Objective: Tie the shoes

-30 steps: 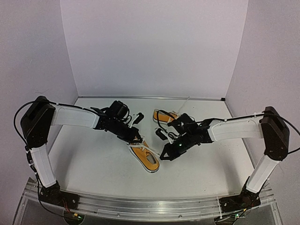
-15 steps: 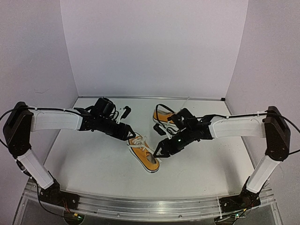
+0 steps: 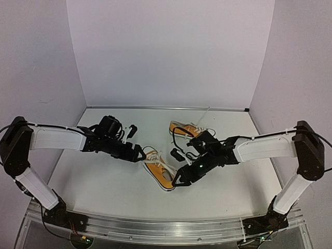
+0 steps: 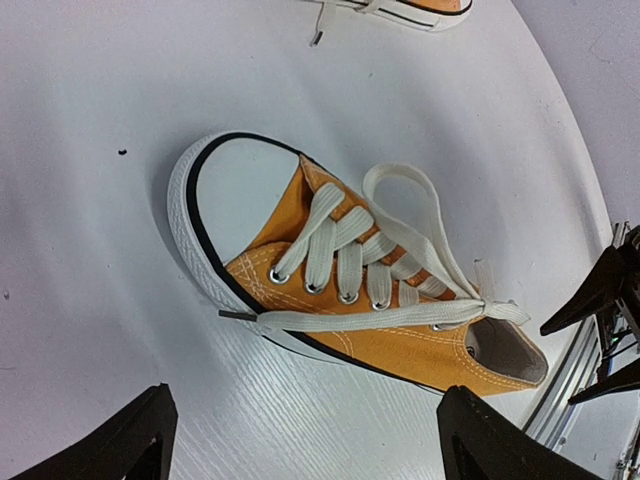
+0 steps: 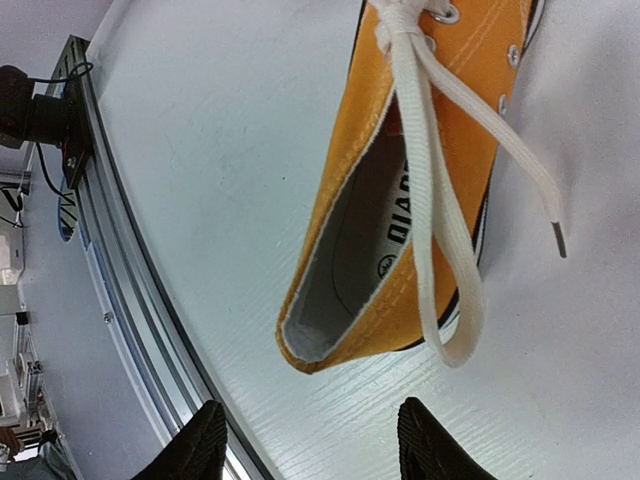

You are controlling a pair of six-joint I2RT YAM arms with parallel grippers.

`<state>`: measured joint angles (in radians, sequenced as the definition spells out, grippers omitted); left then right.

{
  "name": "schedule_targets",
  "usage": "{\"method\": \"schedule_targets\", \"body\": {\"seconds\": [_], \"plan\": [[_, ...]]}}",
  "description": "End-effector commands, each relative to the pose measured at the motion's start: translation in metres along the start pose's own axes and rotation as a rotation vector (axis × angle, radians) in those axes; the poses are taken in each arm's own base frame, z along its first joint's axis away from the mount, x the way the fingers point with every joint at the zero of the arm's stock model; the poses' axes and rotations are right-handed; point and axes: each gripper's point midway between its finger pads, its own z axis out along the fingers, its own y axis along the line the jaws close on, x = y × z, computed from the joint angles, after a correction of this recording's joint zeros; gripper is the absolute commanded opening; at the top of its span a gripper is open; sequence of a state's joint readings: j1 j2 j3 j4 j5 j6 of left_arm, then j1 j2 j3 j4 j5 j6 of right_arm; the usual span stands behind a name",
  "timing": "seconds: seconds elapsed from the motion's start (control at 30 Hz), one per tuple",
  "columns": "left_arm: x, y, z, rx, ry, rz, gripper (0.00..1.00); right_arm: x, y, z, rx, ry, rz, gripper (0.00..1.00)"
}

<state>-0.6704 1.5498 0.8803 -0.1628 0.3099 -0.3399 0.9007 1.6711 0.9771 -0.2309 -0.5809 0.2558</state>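
The near one of the shoes (image 3: 160,172) lies mid-table, orange-yellow with a white toe cap, its toe toward the left arm. Its white laces (image 4: 400,235) meet in a knot (image 4: 490,310) at the top eyelets. One loop (image 5: 445,270) hangs over the side, and a free end (image 4: 330,320) lies across the canvas. My left gripper (image 3: 140,154) (image 4: 305,440) stands open just short of the shoe's side, holding nothing. By the heel (image 5: 330,330) my right gripper (image 3: 179,179) (image 5: 315,445) hangs open and empty. The second shoe (image 3: 184,129) (image 4: 410,8) sits farther back.
The aluminium rail (image 5: 95,200) at the table's near edge runs close behind the right gripper. White walls close off the back and both sides of the table (image 3: 104,181). In the left wrist view the right gripper's black fingers (image 4: 600,295) show at the right edge.
Both grippers have gone from shut to open and let the laces drop onto the shoe. The left gripper has drawn back to the left; the right has shifted toward the near edge.
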Motion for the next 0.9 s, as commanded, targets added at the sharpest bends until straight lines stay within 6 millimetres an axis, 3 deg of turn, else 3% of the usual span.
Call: {"method": "schedule_targets", "body": {"seconds": [0.0, 0.27, 0.5, 0.63, 0.87], "plan": [[-0.023, -0.005, -0.013, 0.018, -0.082, -0.009, 0.97, -0.011, 0.002, 0.010, -0.007, -0.032, -0.018, 0.54], [-0.024, -0.002, -0.016, 0.026, -0.096, -0.037, 1.00, -0.030, 0.011, 0.037, -0.038, -0.032, -0.059, 0.52], [-0.031, -0.005, -0.014, 0.039, -0.104, -0.038, 1.00, -0.065, 0.038, 0.053, -0.092, -0.065, -0.111, 0.49], [-0.037, -0.007, -0.015, 0.041, -0.105, -0.039, 1.00, -0.076, 0.042, 0.047, -0.085, -0.096, -0.119, 0.49], [-0.045, -0.015, -0.019, 0.061, -0.106, -0.031, 1.00, -0.076, 0.042, 0.016, -0.037, -0.158, -0.098, 0.55]]}}
